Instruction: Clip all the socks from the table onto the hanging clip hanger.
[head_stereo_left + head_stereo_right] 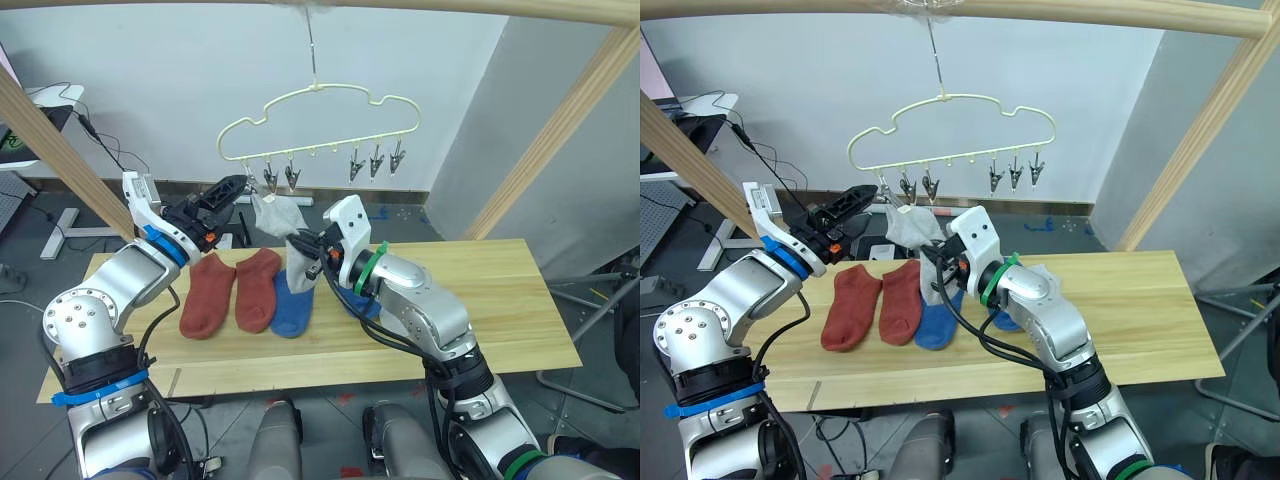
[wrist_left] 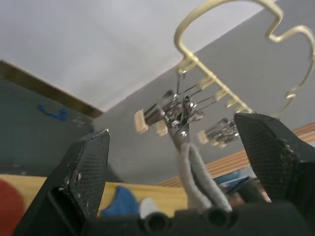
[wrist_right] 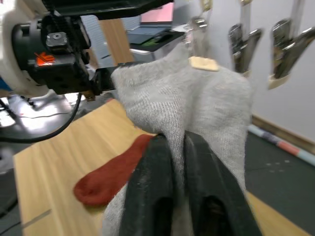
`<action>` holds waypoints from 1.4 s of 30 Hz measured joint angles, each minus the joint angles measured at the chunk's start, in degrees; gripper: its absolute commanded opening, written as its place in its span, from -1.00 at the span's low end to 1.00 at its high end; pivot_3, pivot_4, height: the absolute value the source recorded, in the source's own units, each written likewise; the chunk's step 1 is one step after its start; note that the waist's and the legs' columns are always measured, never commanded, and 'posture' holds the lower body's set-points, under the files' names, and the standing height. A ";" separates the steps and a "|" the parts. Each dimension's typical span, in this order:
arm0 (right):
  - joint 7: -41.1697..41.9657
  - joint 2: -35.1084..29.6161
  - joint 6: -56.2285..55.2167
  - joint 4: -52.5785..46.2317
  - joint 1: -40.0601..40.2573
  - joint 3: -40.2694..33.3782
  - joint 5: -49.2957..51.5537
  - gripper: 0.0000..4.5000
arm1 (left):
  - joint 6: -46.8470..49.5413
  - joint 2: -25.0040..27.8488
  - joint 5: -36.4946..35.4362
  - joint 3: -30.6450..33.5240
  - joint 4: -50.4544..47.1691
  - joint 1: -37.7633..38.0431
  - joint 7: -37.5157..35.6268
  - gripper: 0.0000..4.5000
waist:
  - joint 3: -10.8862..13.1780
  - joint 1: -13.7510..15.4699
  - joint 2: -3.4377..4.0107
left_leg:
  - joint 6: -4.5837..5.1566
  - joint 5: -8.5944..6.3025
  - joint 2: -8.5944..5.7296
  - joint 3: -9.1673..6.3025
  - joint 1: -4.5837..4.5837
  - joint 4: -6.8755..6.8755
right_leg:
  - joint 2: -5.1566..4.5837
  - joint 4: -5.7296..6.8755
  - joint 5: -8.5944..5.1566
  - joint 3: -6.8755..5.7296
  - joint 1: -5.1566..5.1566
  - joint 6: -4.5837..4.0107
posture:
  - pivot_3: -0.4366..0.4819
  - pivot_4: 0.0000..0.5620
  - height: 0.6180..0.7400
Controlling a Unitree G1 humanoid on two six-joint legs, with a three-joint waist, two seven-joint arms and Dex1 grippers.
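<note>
Right gripper (image 3: pixel 177 162) pinching grey sock (image 1: pixel 277 215), top already in clip (image 2: pixel 179 115) on clip hanger (image 1: pixel 320 125). Left gripper (image 2: pixel 182 162) spread wide. You probably check clip's bite, then release.

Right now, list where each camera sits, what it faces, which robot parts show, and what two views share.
Left eye: on the head, looking down at the table; both arms show.
Right eye: beside it, same scene.
Left wrist: looks up between open left gripper fingers at the hanger clips.
Right wrist: looks along right gripper, shut on the grey sock.
Shared: both wrist views show that grey sock at a clip.
</note>
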 measured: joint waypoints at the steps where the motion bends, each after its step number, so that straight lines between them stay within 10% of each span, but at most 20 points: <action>1: 0.76 0.28 -0.06 0.55 0.21 0.00 0.50 -0.23 | -0.43 0.30 1.10 -0.13 -0.26 0.54 -0.54 1.00 | -0.01 0.13 -0.01 | 0.00 0.00 0.00 0.00 0.00 0.00 | 0.00 0.00 0.00 0.00 0.00 0.00 | 0.13 -0.26 1.00; 9: 4.39 -1.65 -0.12 2.24 2.05 0.17 2.13 0.98 | -2.98 2.73 11.74 -5.16 -6.26 5.08 -8.05 1.00 | -0.01 0.99 -0.01 | -0.01 -0.01 0.00 0.01 0.00 -0.01 | -0.01 -0.01 0.00 0.00 -0.01 -0.01 | 0.13 -0.27 1.00; 22: 5.89 -16.60 0.07 -10.37 8.59 -6.70 3.40 0.98 | -15.87 2.75 36.40 -18.38 -13.16 6.78 -19.83 1.00 | 0.00 1.22 -0.01 | 0.00 -0.01 -0.01 0.06 -0.01 -0.02 | 0.00 -0.04 0.00 0.04 -0.02 -0.01 | 0.06 -0.22 1.00; 28: 6.32 -18.87 0.95 -15.75 8.48 -10.98 6.93 1.00 | -24.98 -2.47 47.17 -23.08 -12.18 4.26 -20.86 0.20 | -0.01 1.00 -0.01 | 0.01 -0.01 0.00 0.05 -0.02 -0.01 | 0.03 -0.04 0.00 0.05 -0.02 0.00 | 0.00 -0.21 1.00; 42: 3.60 -17.43 3.45 -19.27 4.72 -12.53 11.22 1.00 | -41.06 -8.82 61.89 -24.59 -0.39 0.78 -22.26 -0.05 | 0.00 0.67 -0.01 | 0.02 -0.02 -0.01 0.03 -0.09 0.08 | 0.04 -0.04 0.01 0.02 -0.02 0.01 | -0.07 -0.18 1.00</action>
